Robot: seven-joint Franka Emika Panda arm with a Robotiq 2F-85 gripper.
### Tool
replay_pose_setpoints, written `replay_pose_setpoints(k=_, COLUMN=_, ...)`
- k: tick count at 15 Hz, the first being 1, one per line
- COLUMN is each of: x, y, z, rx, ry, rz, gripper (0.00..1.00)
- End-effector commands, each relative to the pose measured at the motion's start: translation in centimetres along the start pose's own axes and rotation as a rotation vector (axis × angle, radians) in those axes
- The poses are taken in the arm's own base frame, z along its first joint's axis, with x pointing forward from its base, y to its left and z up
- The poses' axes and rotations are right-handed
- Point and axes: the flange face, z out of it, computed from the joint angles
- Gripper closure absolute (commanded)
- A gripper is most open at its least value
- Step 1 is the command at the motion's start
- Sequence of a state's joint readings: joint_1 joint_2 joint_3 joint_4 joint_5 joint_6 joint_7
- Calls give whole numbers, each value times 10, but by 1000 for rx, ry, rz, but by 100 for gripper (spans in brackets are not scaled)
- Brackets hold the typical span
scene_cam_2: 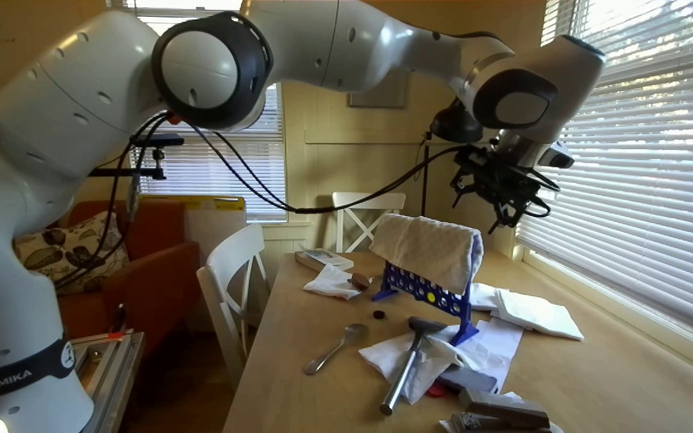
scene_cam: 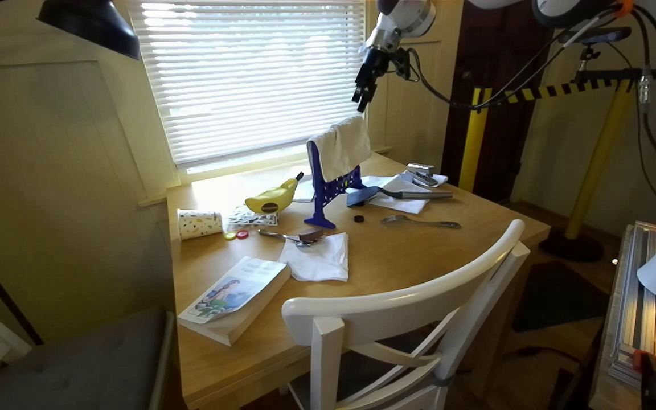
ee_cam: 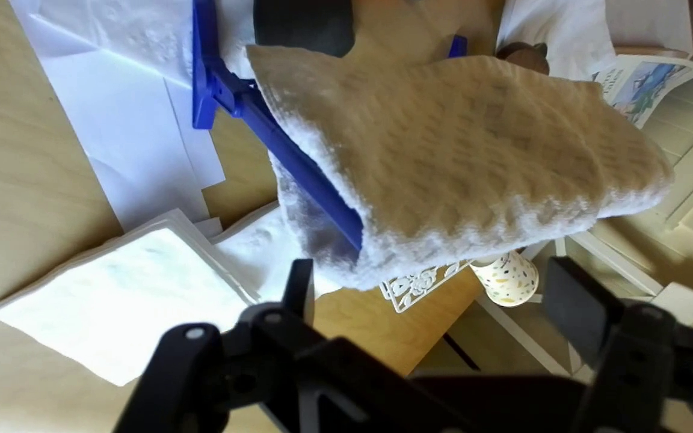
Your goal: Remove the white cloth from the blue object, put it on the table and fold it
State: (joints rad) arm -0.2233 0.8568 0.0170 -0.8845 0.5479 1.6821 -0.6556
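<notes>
- A robot's tool [ee_cam: 434,291] hangs above a draped white cloth [scene_cam_2: 425,246], its fingers spread wide, nothing between them and no contact visible.
- The cloth straddles the top edge of an upright blue rack [scene_cam: 319,196] on a light wooden table [scene_cam: 413,250], hanging down both faces. A sideways tug would likely tip or drag the rack, which stands on small feet.
- Going too deep is another hazard: the fingers could clamp the plastic rim along with the fabric and lift both.
- Too shallow a bite, and the thick, textured weave may slip away, leaving the cloth half off.
- At the rack's end, seen bare in the wrist view, a finger coming down off-centre could strike plastic.
- A yellow disc [scene_cam_2: 431,297] sits in the rack's grid; a jolt might shake it loose.
- Clutter threatens the fold. A spatula [scene_cam_2: 405,376] resting on a white tissue [scene_cam_2: 437,355] beside the rack could be snagged or buried if the cloth lands there.
- Window blinds [scene_cam_2: 641,150] show beyond the tool in both exterior views; the true gap cannot be told, but a wide swing that way may brush the slats.
</notes>
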Motion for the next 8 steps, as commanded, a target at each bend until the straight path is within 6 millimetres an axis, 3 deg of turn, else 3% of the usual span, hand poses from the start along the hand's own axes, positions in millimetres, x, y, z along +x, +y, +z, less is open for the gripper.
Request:
replay_pose_setpoints(k=1, x=-3, y=14, z=-6, rx=40, ry=9, rz=121, gripper=1)
replay_pose_setpoints(k=4, x=-10, y=28, z=-11, rx=49, ry=2, rz=290, gripper=0)
replay_pose_setpoints(k=5, x=-10, y=20, z=-7, rx=21, ry=-4, rz=204, gripper=0)
replay_pose_setpoints(k=8, x=-14, y=26, z=-7, rx=47, ry=-14, rz=254, gripper=0)
